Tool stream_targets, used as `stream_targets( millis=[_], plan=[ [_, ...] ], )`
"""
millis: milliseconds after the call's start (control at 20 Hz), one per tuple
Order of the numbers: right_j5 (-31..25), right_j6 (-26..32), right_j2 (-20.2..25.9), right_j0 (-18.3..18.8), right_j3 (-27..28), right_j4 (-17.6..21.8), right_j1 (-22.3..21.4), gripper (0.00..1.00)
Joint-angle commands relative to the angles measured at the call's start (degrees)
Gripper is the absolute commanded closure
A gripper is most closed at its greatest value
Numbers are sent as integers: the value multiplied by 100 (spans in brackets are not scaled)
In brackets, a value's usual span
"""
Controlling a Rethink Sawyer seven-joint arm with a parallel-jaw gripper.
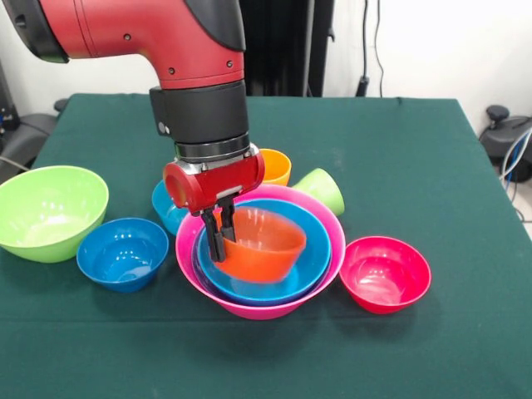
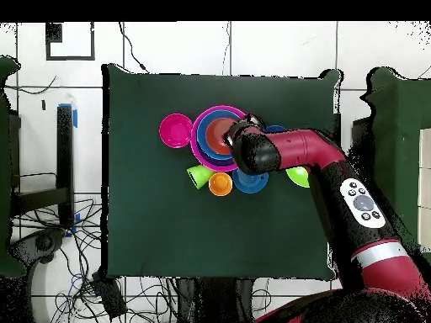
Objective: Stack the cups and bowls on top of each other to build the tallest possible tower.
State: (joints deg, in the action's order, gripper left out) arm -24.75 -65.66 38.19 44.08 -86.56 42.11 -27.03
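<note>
The gripper [image 1: 219, 237] has its fingers [image 1: 214, 235] clamped on the left rim of the orange bowl [image 1: 264, 243], which hangs tilted just inside the sky blue bowl [image 1: 312, 253] of the tower [image 1: 259, 309]. This looks like the placing step. Next, I judge, the bowl should be lowered level and let go. The orange cup [image 1: 276, 165] and green cup [image 1: 322, 189] wait just behind the fingers on the counter [image 1: 399, 150].

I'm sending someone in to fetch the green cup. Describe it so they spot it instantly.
Start at the big pink bowl holding the nested stack mid-table. Just behind its rim, on the side away from the large green bowl, lies the lime green cup, tipped on its side beside the upright orange cup.
</note>
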Motion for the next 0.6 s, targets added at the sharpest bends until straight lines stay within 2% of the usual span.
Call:
stream_targets(
  millis=[50,600],
  plan=[
    [336,-907,-399,-215,-206,-28,242,100],
    [254,-998,-515,-325,-168,-229,373,100]
  ],
)
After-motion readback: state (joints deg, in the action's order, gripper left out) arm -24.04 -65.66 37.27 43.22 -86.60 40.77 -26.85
